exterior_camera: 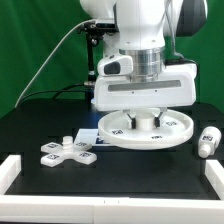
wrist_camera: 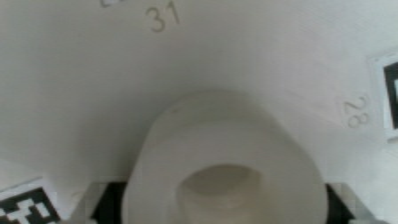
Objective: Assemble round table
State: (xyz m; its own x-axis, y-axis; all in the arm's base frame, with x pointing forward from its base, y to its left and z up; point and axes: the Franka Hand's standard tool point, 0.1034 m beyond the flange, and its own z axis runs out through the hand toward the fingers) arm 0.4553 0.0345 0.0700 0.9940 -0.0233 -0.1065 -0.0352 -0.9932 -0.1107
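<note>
The large round disc (exterior_camera: 150, 132) is held above the black table, right of centre in the exterior view. My gripper (exterior_camera: 147, 120) stands straight above it, one finger on each side of the raised hub in the disc's middle. In the wrist view the disc (wrist_camera: 196, 70) fills the picture. The hub (wrist_camera: 222, 150) sits between the two dark fingers (wrist_camera: 111, 205), which press against its sides, so my gripper (wrist_camera: 222, 208) is shut on it. The cross-shaped base (exterior_camera: 68, 150) lies at the exterior view's left. The short leg (exterior_camera: 210, 140) lies at the exterior view's right.
A white border rim (exterior_camera: 10, 172) runs along the table's front and sides. A green curtain hangs behind. A dark stand with a cable is at the back left.
</note>
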